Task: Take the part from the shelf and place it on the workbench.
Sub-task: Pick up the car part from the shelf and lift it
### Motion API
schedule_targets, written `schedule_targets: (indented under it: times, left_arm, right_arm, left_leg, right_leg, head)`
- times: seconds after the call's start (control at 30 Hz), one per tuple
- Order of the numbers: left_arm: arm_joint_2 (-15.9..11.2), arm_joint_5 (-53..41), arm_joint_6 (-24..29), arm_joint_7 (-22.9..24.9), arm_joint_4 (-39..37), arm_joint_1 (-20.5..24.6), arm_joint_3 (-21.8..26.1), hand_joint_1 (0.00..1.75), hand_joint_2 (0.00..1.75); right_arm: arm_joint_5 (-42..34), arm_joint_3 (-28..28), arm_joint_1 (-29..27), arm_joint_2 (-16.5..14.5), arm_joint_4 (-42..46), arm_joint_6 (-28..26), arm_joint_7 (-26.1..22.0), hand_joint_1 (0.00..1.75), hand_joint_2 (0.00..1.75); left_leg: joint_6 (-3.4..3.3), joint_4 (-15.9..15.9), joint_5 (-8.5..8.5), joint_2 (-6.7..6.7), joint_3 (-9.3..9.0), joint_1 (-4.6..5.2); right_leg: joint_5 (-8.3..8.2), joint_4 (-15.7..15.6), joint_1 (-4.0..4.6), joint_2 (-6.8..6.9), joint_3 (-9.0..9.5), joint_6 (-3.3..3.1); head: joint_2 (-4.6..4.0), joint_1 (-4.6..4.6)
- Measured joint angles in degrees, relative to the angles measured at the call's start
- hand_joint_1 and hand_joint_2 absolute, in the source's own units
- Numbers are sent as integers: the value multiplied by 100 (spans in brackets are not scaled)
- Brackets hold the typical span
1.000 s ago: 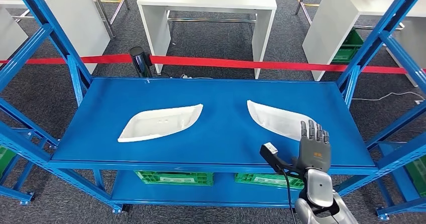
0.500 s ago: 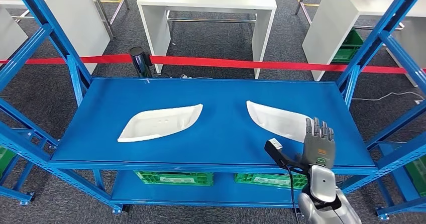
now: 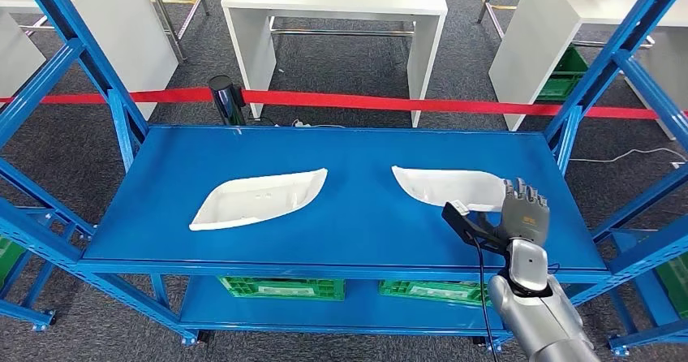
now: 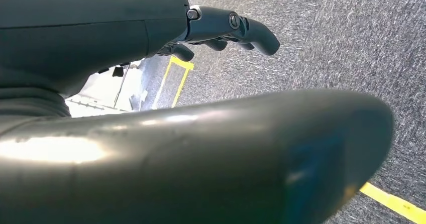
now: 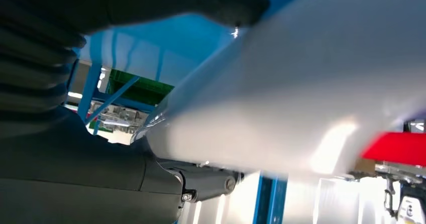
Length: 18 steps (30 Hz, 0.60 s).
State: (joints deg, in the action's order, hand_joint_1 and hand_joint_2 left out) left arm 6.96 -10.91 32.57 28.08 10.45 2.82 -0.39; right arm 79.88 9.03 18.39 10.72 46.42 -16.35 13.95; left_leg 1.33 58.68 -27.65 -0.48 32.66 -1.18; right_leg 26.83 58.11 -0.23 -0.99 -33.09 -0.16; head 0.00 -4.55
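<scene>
The part [image 3: 446,187] is a smooth white plastic shell, long and curved, pointed at one end and broad at the other, with a shallow hollow facing up. It lies on the right half of the blue metal shelf [image 3: 349,240], and its right end is under the fingers of the right hand [image 3: 523,216]. In the right wrist view the same white shell [image 5: 311,98] sits right against the hand, glossy and blurred, with a dark finger above it; whether the fingers are clamped on it or only touching it I cannot tell. A second white shell [image 3: 258,198] of mirrored shape lies apart on the left half of the shelf. The shelf has a flat painted deck and slanted blue braces. Below the deck, two green slotted crates [image 3: 280,287] sit on the lower level; what is in them is hidden. The left hand [image 4: 226,30] hangs over grey carpet, its dark fingers loosely curled with nothing in them.
</scene>
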Motion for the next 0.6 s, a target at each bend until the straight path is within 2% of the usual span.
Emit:
schedule_targets:
  times: [0.03,0.17,0.6]
  left_arm:
    - [3,0,0,-1,1,2,0,0,0]
    - [17,54,0,-2,2,6,11,0,175]
    - [25,114,0,-1,8,20,134,0,175]
  right_arm:
    - [-8,0,65,-12,-131,-25,-12,175,0]
    - [-37,-1,220,-72,-529,-110,-93,175,0]
    - [5,0,341,-257,-875,-139,-122,175,0]
  left_leg:
    - [0,-1,0,-1,0,0]
    - [0,-3,0,-5,0,0]
    - [1,-6,0,-2,-21,0]
  right_leg:
    - [0,0,0,0,0,0]
    - [1,0,0,1,0,-1]
    - [3,0,1,0,17,-4]
  head:
    - [0,0]
    - [0,0]
    - [0,0]
